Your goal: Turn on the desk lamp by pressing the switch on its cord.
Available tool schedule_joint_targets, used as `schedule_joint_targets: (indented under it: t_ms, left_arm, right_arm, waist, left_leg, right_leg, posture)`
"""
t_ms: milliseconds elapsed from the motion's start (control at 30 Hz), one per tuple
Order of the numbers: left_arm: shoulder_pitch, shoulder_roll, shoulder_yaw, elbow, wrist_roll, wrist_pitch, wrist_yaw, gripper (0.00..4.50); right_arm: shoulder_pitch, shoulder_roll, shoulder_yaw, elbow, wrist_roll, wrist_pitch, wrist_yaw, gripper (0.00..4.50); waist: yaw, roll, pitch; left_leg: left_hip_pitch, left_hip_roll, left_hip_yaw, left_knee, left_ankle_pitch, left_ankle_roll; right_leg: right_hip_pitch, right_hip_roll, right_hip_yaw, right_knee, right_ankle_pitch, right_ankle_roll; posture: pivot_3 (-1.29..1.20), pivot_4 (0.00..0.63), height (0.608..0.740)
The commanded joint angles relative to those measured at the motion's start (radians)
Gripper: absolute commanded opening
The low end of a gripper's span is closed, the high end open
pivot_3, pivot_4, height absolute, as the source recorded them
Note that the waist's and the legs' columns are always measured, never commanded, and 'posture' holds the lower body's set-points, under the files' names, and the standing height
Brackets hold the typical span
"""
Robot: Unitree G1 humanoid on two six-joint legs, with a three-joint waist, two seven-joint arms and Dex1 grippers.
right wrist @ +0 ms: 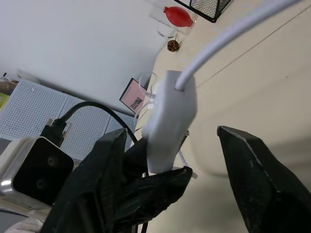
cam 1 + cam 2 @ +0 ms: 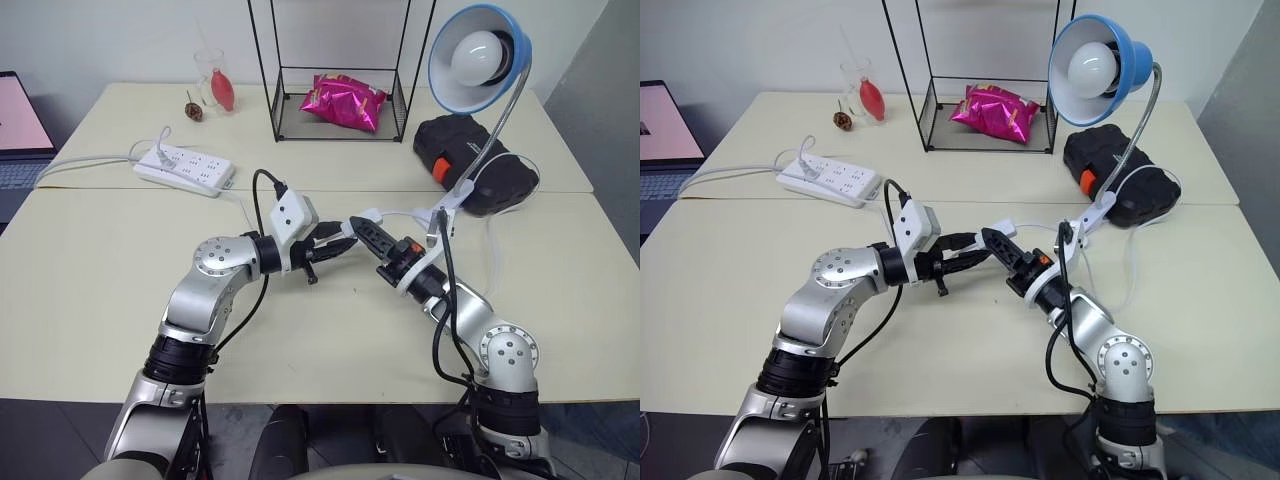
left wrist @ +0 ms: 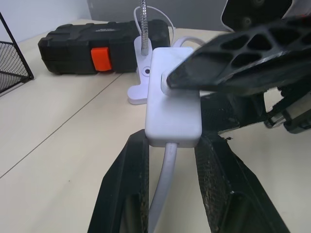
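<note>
The desk lamp point(image 2: 470, 60) stands clipped at the table's right, its blue shade and white bulb facing forward. Its thin white cord point(image 2: 497, 250) loops over the table to the switch point(image 3: 172, 102), a small white oblong block. My left gripper point(image 2: 345, 238) is shut on the switch, one black finger on each long side, holding it above the table's middle. My right gripper point(image 2: 365, 232) meets it from the right and stands open. One right fingertip point(image 3: 194, 73) rests on the switch's top face; the other finger point(image 1: 252, 170) stands clear of it.
A white power strip point(image 2: 185, 168) lies at the back left. A black wire rack point(image 2: 275, 90) holding a pink snack bag point(image 2: 345, 100) stands at the back centre. A black case point(image 2: 475, 160) sits behind the lamp's clip. A glass point(image 2: 212, 80) and a laptop point(image 2: 15, 130) are far left.
</note>
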Motion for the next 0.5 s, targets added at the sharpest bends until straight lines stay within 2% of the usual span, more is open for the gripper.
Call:
schedule_joint_targets:
  t_ms: [33, 500]
  left_arm:
    - [-0.026, 0.022, -0.012, -0.051, 0.014, 0.01, 0.002, 1.01]
    - [-0.042, 0.043, -0.026, -0.099, 0.008, 0.104, 0.007, 1.01]
  right_arm:
    - [0.008, -0.01, -0.006, -0.053, 0.02, -0.002, 0.004, 4.04]
    - [0.001, 0.022, -0.005, -0.007, 0.009, -0.015, -0.041, 4.06]
  waist:
    - [0.0, 0.0, 0.0]
    - [0.0, 0.0, 0.0]
  left_leg:
    - [0.0, 0.0, 0.0, 0.0, 0.0, 0.0]
    - [-0.001, 0.0, 0.0, -0.001, 0.0, 0.0]
  right_leg:
    - [0.0, 0.0, 0.0, 0.0, 0.0, 0.0]
    - [0.0, 0.0, 0.0, -0.003, 0.0, 0.0]
  posture:
    - [0.0, 0.15, 0.74]
    - [0.0, 0.15, 0.74]
